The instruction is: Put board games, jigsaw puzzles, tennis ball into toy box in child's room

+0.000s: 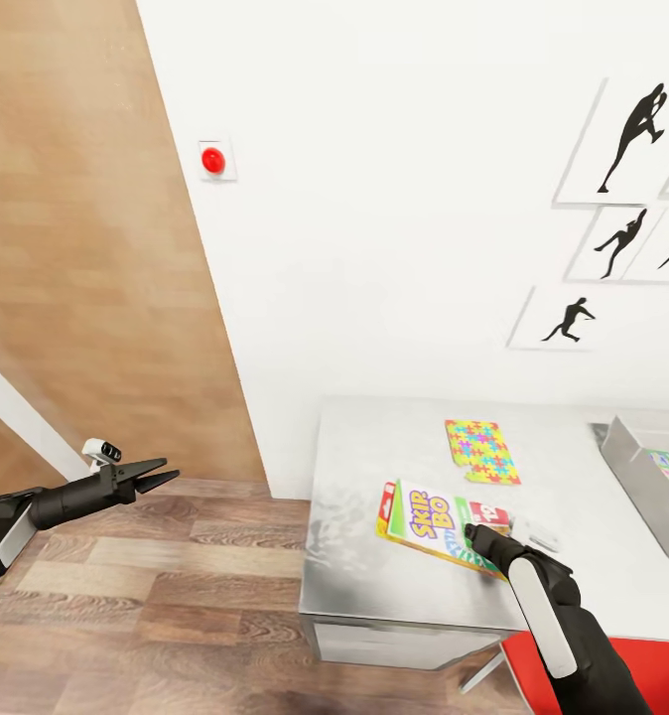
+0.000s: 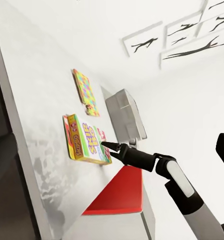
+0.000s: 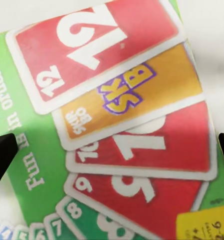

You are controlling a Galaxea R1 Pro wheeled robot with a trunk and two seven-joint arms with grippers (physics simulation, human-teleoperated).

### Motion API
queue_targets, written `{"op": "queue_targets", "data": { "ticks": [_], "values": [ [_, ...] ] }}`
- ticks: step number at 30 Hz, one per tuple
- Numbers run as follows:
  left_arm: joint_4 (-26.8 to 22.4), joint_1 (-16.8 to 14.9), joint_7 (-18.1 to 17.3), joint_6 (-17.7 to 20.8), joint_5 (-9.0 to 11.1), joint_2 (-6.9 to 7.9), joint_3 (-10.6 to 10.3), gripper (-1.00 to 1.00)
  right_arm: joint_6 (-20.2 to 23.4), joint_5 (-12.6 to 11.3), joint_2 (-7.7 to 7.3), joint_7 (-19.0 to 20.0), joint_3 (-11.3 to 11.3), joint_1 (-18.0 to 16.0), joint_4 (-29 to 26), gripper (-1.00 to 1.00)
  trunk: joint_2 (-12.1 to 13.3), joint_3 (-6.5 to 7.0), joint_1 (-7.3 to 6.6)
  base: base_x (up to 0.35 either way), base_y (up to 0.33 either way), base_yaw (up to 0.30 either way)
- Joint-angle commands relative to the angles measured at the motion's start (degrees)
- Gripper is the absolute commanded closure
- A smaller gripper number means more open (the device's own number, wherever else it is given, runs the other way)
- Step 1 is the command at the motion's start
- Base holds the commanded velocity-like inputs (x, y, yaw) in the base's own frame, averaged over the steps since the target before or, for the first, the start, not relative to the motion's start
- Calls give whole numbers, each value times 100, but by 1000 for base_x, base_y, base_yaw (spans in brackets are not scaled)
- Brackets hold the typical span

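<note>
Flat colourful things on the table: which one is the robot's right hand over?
The green Skip-Bo game box near the table's front edge. The right hand sits right above it, while the bright jigsaw sheet lies apart, farther back towards the wall.

a glossy light-grey table (image 1: 374, 556) stands against the white wall. near its centre lies a green skip-bo board game (image 1: 436, 524); at 1 o'clock from it lies a jigsaw puzzle (image 1: 481, 451). at 3 o'clock stands the grey toy box (image 1: 634, 469).
</note>
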Motion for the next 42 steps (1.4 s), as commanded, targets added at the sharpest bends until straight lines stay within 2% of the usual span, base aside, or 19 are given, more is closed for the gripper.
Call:
{"op": "queue_targets", "data": {
  "ticks": [1, 27, 42],
  "values": [
    [1, -5, -20, 60, 7, 1, -8, -100, 2, -149, 0, -39, 7, -1, 163, -100, -9, -11, 5, 0, 90, 0],
    [1, -5, -20, 65, 6, -8, -16, -100, -37, -123, 9, -39, 59, -1, 171, -100, -9, -11, 5, 35, 57, 0],
    [1, -5, -20, 68, 6, -16, -17, -100, -46, -97, 18, -39, 60, -1, 169, -100, -9, -11, 5, 2, 145, 0]
  ]
}}
